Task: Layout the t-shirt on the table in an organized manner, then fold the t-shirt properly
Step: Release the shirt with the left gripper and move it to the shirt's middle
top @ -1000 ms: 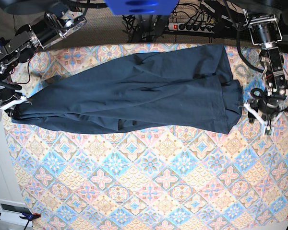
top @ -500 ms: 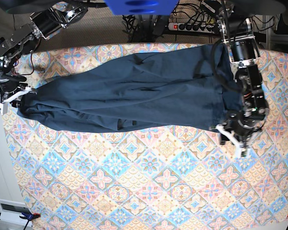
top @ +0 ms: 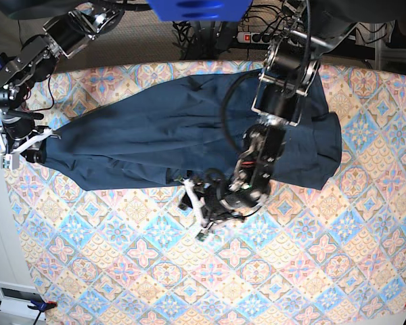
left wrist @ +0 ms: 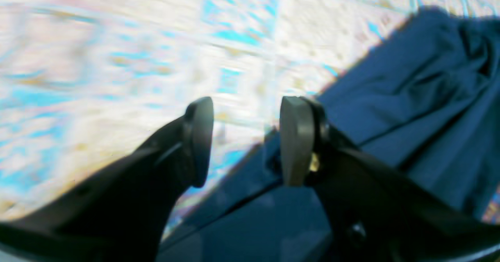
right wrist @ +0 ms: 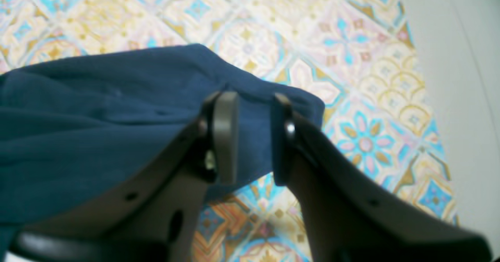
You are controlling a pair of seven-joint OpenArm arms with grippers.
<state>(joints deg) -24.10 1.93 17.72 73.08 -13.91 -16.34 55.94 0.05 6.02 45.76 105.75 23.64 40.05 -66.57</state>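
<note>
T-shirt (top: 183, 128): soft, creased navy cloth stretched across the tiled floral table (top: 291, 271). Left gripper (top: 197, 211) spread, empty at the hem, wrist view blurred. Right gripper (right wrist: 252, 137) parted around the shirt's end.

Tiled table (top: 189, 271), navy t-shirt (top: 155, 128) (seemingly rumpled)

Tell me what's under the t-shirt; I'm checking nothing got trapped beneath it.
Around the t-shirt, only the patterned table shows. The fabric lies low with a few wrinkles, but anything flat beneath it stays hidden by the cloth.
</note>
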